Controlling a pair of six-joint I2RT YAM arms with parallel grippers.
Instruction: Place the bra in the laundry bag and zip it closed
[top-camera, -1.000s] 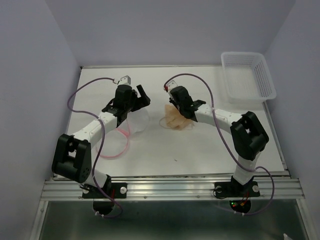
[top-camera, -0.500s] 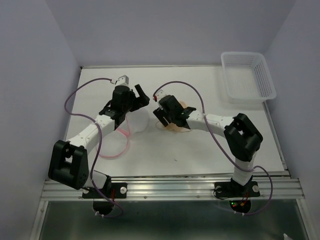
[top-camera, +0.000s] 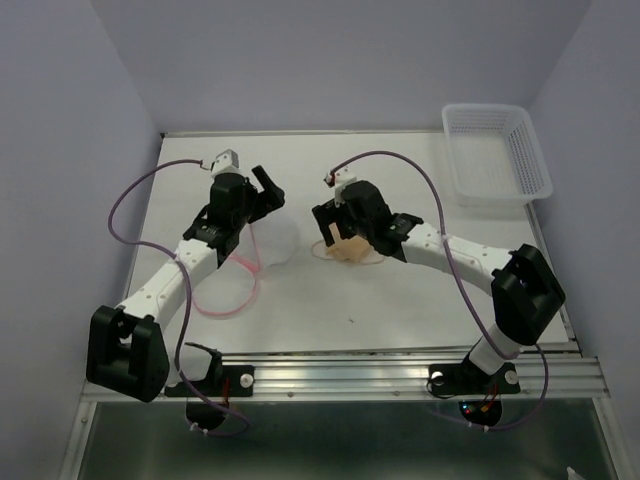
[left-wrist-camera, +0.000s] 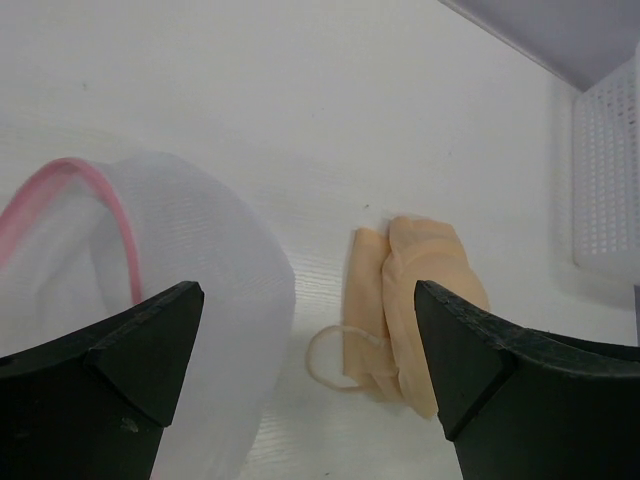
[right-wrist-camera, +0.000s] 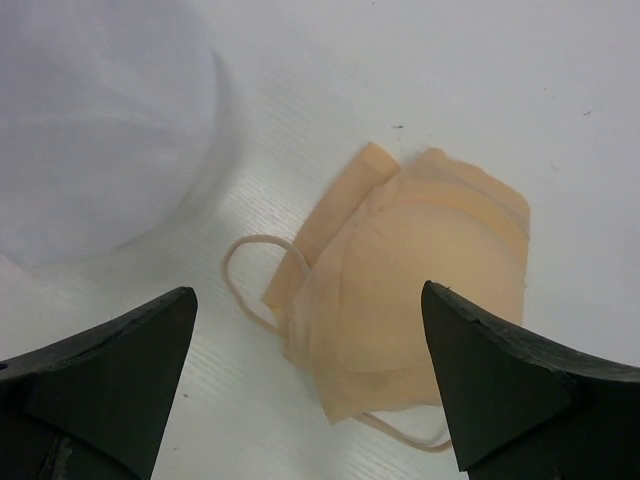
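- Bra (top-camera: 352, 246): tan, folded into a stack of cups, lying flat on the bench (top-camera: 400, 295) at mid-depth. One thin strap loop trails toward 9 o'clock. It is outside the bag and held by nothing.
- Laundry bag (top-camera: 274, 240): white mesh dome with pink edging, at 9 o'clock of the bra. It lies just beside the strap loop and apparently does not touch it. A pink ring lies flat on the bench at 7 o'clock of the dome, so the pouch reads as unzipped.
- Right pincer (right-wrist-camera: 308, 292): released, jaws wide, poised over the bra with the garment framed between the fingers, gripping nothing.
- Left pincer (left-wrist-camera: 308, 290): released, jaws wide, over the 10 o'clock side of the bag. The mesh lies under its left finger, with no grip evident.
- Change over the last second: the right pincer has swung from the bra's 12 o'clock edge toward the bag and back over the garment. The left arm has drawn off toward 9 o'clock. The bra has shifted a little toward 9 o'clock; the bag lies where it was.
- Meaning for the task, by judgement: no progress yet. The pick-up is being lined up, and insertion and zipping remain.
- Basket (top-camera: 530, 150): white slotted plastic, at 1 o'clock of the bra, well apart, and not involved.
- Writing, brands, labels: none legible in any view.
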